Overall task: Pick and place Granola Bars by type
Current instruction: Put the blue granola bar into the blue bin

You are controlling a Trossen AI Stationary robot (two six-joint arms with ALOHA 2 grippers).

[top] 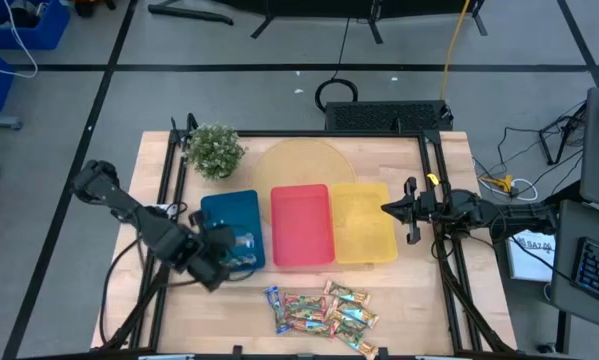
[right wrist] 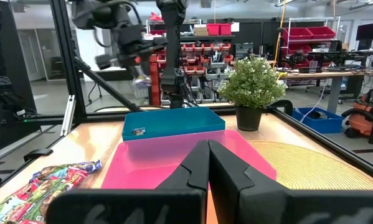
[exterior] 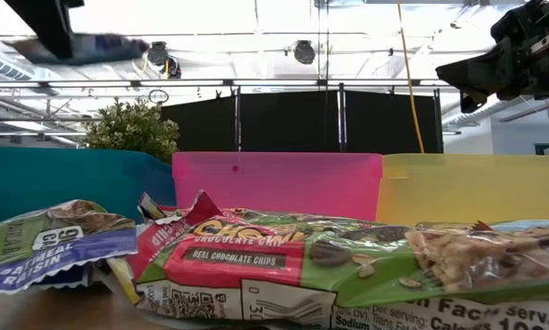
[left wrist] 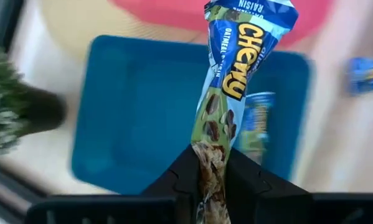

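Note:
My left gripper (top: pixel 222 250) hovers above the near end of the blue tray (top: pixel 229 208), shut on a blue-silver granola bar (left wrist: pixel 236 74). In the low view this bar (exterior: pixel 82 46) shows high above the table. Another blue-silver bar (left wrist: pixel 258 124) lies flat on the blue tray's floor. Several more bars, red-green and orange-gold with one blue one, lie in a heap (top: pixel 324 310) on the table's near side. My right gripper (top: pixel 387 210) is shut and holds nothing, hovering over the right part of the yellow tray (top: pixel 364 230). My left gripper pinches the blue-silver bar by one end of its wrapper (left wrist: pixel 212 168) between its two fingers. The fingers slant down from the table's left, and the bar juts forward along them. The bar is lifted clear above the blue tray (left wrist: pixel 130 112).
The red tray (top: pixel 301 225) sits between the blue and yellow trays. A potted plant (top: pixel 214 150) stands at the far left, beside a round wooden mat (top: pixel 299 160). One blue bar (left wrist: pixel 367 74) lies on the table near the heap. Black frame rails border both table sides.

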